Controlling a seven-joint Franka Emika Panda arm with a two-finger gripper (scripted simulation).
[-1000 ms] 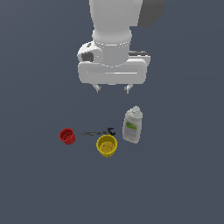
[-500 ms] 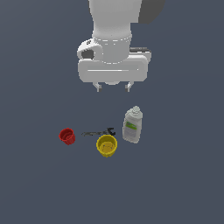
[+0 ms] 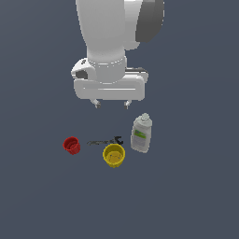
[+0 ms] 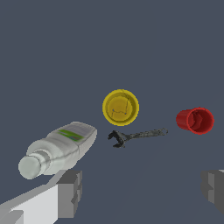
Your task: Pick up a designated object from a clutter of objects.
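White and bulky, our arm (image 3: pixel 114 46) fills the upper middle of the exterior view, hanging over a plain dark grey floor (image 3: pixel 196 196) with no edge or corner in sight. At its lower end sits the gripper (image 3: pixel 111 104), held well above the objects and touching none of them. We see its jaws spread wide with nothing between them; in the wrist view the two grey fingertips (image 4: pixel 70 192) stand far apart at the frame's sides.

Next in size is the white bottle (image 3: pixel 141 134) with its green label, standing upright at the exterior view's right end of the group, cap on top. Just beside it, toward the exterior view's left and a little nearer the camera, sits the yellow cup (image 3: pixel 114 155), upright with its mouth open upward.

Slightly smaller is the red cup (image 3: pixel 72 145), the one we are meant to pick up. It stands upright at the exterior view's left end of the group, apart from the yellow cup and clear of the gripper.

Smallest is the thin dark wrench (image 3: pixel 105 141), lying flat between the red cup and the bottle, just behind the yellow cup. Whether it touches the yellow cup we cannot tell.
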